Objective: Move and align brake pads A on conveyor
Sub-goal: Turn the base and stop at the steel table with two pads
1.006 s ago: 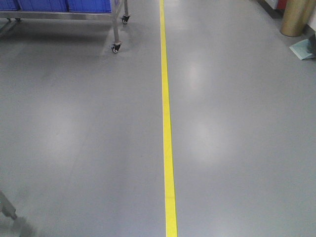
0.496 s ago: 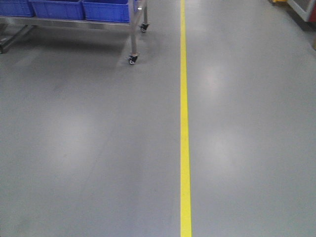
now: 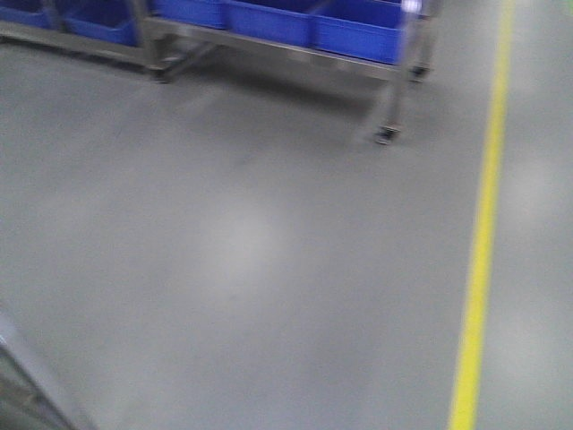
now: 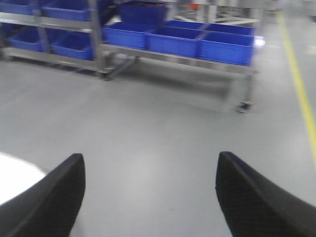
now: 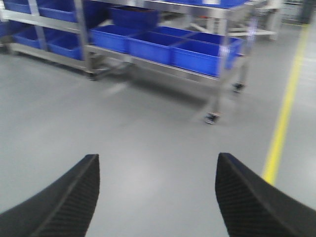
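Sharpness: all three views are blurred, and shelf and bin edges smear most in the front view.
Brake pads and conveyor: neither shows in any of the three views, so I cannot tell where they lie.
Left claw [image 4: 149,157]: wide. Its two black textured fingers [image 4: 49,202] rise from the bottom corners, cut off by the frame. Only bare floor [image 4: 148,143] lies between them.
Right claw [image 5: 158,156]: also wide. Its two black fingers [image 5: 256,202] are cut off below, and it holds nothing.
Cart [image 3: 395,98]: one metal cart on wheels at the far edge of the floor. Its top is cut off in the front view.
Blue bins [image 5: 153,47]: three stand side by side in the front row of the cart's low shelf. More stand behind them, too smeared to count.
Rack [image 4: 94,34]: a second metal frame stands left of the cart. Four blue bins show partly on two levels, and its left end is out of frame.
Wheels [image 5: 212,117]: two show in the right wrist view and one clearly in each of the other views.
Yellow line [image 3: 479,260]: one line runs along the right side of the floor. It passes near the cart's end and stays apart from it.
Grey bar [image 3: 27,385]: a blurred shape cut off at the bottom-left corner of the front view. I cannot tell what it is.
White patch [image 4: 15,173]: a washed-out shape beside the left finger, cut off by the frame edge. I cannot tell what it is.
Writing: a pale spot [image 4: 259,42] on the end bin's corner could be glare or a label. It cannot be read.
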You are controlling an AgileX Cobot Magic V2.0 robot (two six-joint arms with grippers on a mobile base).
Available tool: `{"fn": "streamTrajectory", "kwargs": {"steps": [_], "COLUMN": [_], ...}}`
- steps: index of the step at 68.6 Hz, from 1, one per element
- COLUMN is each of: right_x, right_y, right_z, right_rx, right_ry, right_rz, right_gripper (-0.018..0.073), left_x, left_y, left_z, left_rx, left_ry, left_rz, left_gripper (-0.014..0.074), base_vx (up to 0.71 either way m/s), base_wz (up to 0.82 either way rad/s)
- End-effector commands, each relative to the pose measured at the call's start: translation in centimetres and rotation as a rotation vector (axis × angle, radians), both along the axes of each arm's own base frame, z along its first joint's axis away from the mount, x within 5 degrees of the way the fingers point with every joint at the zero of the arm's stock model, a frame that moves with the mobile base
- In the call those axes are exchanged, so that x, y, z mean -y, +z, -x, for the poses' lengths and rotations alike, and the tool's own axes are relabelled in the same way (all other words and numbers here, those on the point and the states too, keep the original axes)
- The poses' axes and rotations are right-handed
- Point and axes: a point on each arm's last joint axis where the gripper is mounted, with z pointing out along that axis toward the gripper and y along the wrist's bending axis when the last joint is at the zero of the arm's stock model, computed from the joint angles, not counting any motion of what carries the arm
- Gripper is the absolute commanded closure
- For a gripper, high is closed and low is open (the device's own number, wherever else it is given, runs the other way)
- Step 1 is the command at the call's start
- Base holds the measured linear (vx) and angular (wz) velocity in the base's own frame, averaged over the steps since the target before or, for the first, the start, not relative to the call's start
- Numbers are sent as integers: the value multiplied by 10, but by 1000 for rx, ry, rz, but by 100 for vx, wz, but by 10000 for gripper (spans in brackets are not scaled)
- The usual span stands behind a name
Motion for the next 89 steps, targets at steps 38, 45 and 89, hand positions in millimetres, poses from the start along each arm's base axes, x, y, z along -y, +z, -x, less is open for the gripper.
{"fn": "streamTrajectory", "kwargs": {"steps": [38,45,89], "right_x": [0,0,0], "right_y": [15,15,15], "right_z": [-1,-1,-1], "right_rx": [92,92,92], "right_ry": [2,2,2], "right_rz": [9,9,9], "right_gripper": [69,69,69], "left_x": [2,2,2], "left_y": [14,14,14], "left_z": [-1,-1,-1], "left_rx": [86,86,85], "left_ry": [-21,-21,-21], "left_rz": [1,1,1], "left_gripper": [59,59,62], "base_vx": [27,22,18], "base_wz": [104,86,70]}}
